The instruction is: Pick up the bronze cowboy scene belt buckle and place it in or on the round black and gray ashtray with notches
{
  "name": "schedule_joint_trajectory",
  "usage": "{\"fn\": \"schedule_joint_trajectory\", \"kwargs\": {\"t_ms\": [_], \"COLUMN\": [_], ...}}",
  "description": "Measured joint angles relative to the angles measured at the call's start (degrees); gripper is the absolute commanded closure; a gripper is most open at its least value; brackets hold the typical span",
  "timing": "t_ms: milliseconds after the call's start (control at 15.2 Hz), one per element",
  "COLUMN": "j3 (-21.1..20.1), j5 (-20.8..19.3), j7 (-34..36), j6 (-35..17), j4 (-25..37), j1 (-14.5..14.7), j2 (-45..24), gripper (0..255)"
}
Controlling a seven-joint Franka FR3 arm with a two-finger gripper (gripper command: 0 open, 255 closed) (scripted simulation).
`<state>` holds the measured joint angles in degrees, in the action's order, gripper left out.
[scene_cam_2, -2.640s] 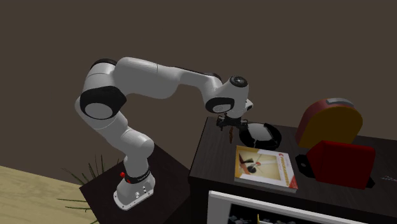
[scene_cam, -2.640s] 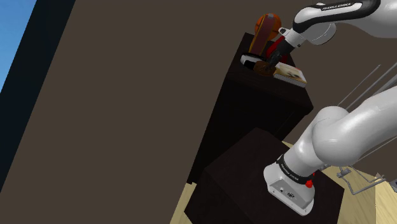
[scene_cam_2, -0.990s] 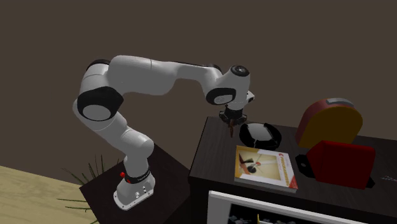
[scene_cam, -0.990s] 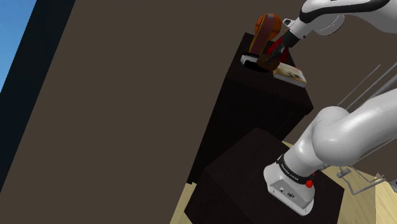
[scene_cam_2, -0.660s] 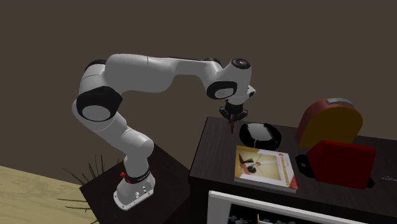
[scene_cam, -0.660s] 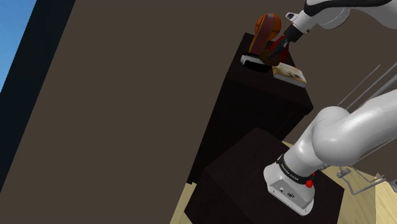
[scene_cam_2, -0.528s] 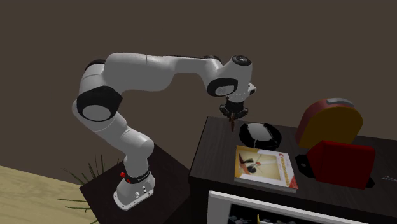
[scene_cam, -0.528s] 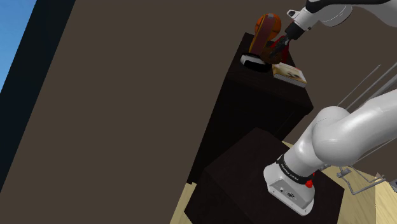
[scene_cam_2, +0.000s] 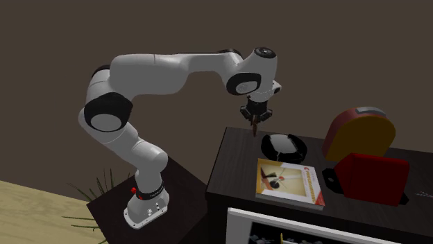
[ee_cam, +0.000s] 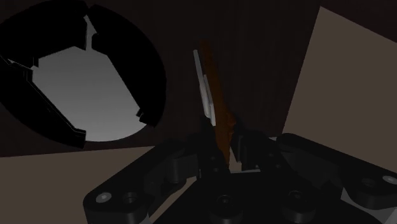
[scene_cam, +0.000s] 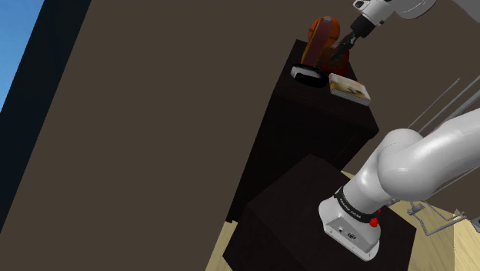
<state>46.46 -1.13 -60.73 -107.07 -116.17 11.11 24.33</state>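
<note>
My gripper [scene_cam_2: 255, 126] hangs above the dark cabinet top, shut on the bronze belt buckle [ee_cam: 214, 111]. The buckle is a thin brown plate with a pale edge, held on edge and pointing down between the fingers [ee_cam: 249, 146]. In the second exterior view the buckle [scene_cam_2: 255, 130] hangs a little to the left of and above the round black ashtray [scene_cam_2: 283, 146]. In the wrist view the ashtray [ee_cam: 83, 83] shows a grey floor and a notched black rim, off to one side of the buckle. In the shoulder view the gripper [scene_cam: 342, 48] is up and to the right of the ashtray [scene_cam: 307, 72].
A book [scene_cam_2: 291, 181] with a pale cover lies on the cabinet [scene_cam_2: 236, 170] in front of the ashtray. A rounded red and orange object [scene_cam_2: 359, 133] and a red box [scene_cam_2: 368, 178] stand to the second exterior view's right. A brown wall rises behind.
The gripper has risen from just above the cabinet top with the buckle in it and shifted slightly towards the ashtray. The ashtray and book have not moved.
</note>
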Motion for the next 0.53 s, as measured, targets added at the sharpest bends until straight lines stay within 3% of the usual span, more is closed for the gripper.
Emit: {"fn": "schedule_joint_trajectory", "kwargs": {"t_ms": [264,396,528], "j3": [7.3,12.4,16.6], "j5": [6.2,12.5,21.1], "j7": [-5.4,-9.7,-15.3], "j6": [1.7,3.4,6.5], "j4": [8.5,14.1,20.1], "j1": [4.2,6.4,5.4], "j2": [-9.4,-17.3,-26.8], "gripper": [255,255,255]}}
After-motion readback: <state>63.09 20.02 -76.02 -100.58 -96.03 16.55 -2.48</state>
